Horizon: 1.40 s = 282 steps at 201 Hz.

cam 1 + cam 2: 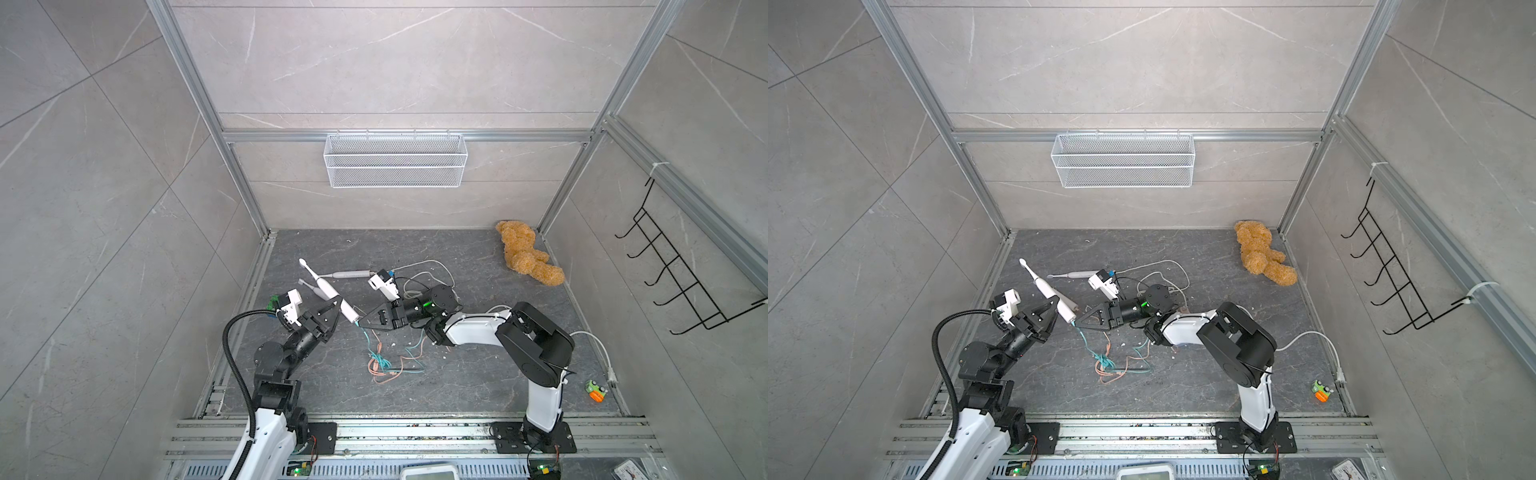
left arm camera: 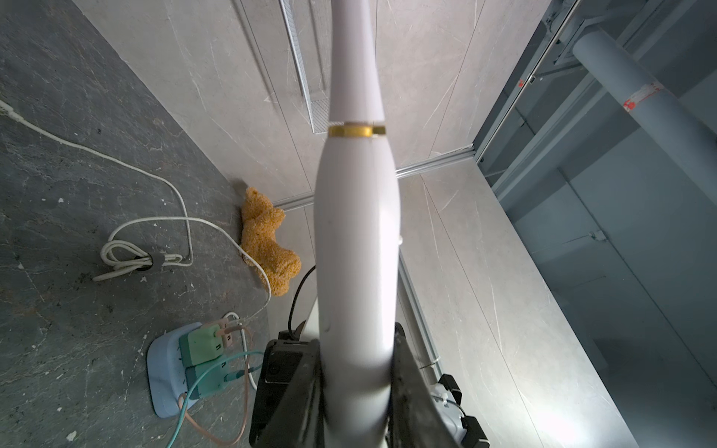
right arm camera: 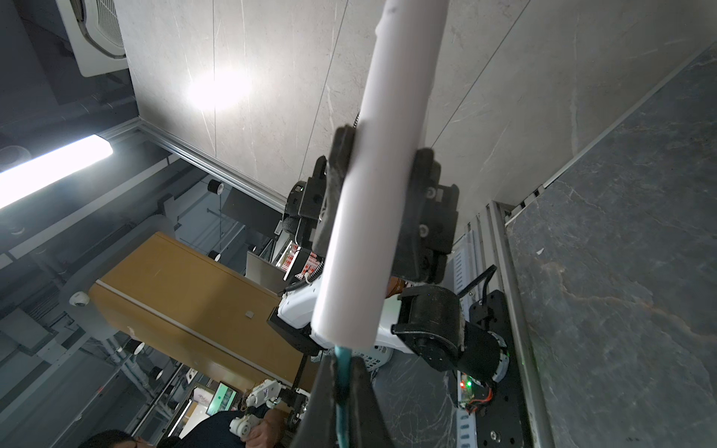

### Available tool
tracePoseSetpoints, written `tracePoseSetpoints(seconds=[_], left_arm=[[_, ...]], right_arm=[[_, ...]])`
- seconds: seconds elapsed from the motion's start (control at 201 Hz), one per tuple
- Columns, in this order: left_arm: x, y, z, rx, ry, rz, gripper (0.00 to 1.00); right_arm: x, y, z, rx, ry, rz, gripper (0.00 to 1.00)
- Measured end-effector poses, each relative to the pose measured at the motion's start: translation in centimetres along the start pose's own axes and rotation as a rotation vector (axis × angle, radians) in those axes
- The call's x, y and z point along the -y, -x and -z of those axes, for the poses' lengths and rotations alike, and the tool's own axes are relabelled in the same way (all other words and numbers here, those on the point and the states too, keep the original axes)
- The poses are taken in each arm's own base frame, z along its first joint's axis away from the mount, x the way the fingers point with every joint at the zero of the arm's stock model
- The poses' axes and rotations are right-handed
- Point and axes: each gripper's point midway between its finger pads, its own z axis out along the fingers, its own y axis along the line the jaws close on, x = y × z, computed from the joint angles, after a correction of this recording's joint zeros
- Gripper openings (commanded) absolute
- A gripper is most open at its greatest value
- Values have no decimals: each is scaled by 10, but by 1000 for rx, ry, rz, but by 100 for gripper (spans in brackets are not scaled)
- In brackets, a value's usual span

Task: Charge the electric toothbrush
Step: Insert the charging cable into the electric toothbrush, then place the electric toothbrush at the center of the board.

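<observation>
I stood by the cell and saw the white electric toothbrush (image 1: 322, 286) lifted clear of the dark stone floor (image 1: 457, 374). It was tilted, with its brush head aimed toward the back-left corner and its blunt bottom end toward the middle of the cell. The left gripper (image 1: 340, 302) was clamped across the lower part of the handle. In the left wrist view the black fingers (image 2: 403, 360) pressed against either side of the white body (image 2: 357, 232), well below the gold ring. The right gripper (image 1: 360, 325) reached in from the opposite side with its jaws pinched together on the end of a teal cable (image 1: 365, 336). In the right wrist view that cable (image 3: 343, 372) ran up between the closed tips (image 3: 343, 360) and met the bottom face of the handle (image 3: 372, 217). I could not tell whether the plug sat fully in. From there the teal cable dropped to the floor and tangled with a salmon cable (image 1: 376, 368) in front of the arms. A grey toothbrush (image 1: 349, 274) lay flat on the floor behind the raised one. In the left wrist view a pale blue power strip (image 2: 159, 368) carried green adapters with the coloured leads plugged in. Near it lay a bundled white cord (image 2: 147, 256). A tan teddy bear (image 1: 528, 253) slumped in the back-right corner, and a white wire basket (image 1: 395, 156) hung on the back wall.
</observation>
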Motion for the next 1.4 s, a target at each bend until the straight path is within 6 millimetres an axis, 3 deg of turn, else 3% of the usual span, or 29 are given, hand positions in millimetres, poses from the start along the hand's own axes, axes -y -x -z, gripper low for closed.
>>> tracePoseSetpoints(seconds=[0.588, 1.001, 1.125, 1.15, 1.195, 1.25, 1.325, 1.374, 1.404], left_arm=[[2, -9, 1, -28, -17, -50, 0], [-4, -18, 19, 34, -28, -108, 0], [-15, -18, 20, 33, 65, -108, 0], [-19, -19, 20, 27, 94, -104, 0], [-28, -21, 21, 17, 145, -91, 0], [-46, -28, 24, -16, 237, -59, 0], [-78, -40, 31, -64, 378, 1, 0], [-102, -45, 39, -77, 492, 39, 0], [-116, -46, 46, -75, 565, 56, 0]], right_arm=[[-3, 1, 5, -54, -2, -24, 0], [1, -5, 6, -98, -14, -89, 0], [10, -4, 11, -55, -51, -83, 31], [11, -3, 13, -39, -65, -77, 44], [12, -2, 19, -7, -101, -65, 56], [11, 6, 30, 68, -171, -7, 68], [2, 23, 46, 159, -285, 109, 77], [-6, 37, 60, 228, -397, 205, 98], [-12, 43, 68, 260, -465, 268, 100]])
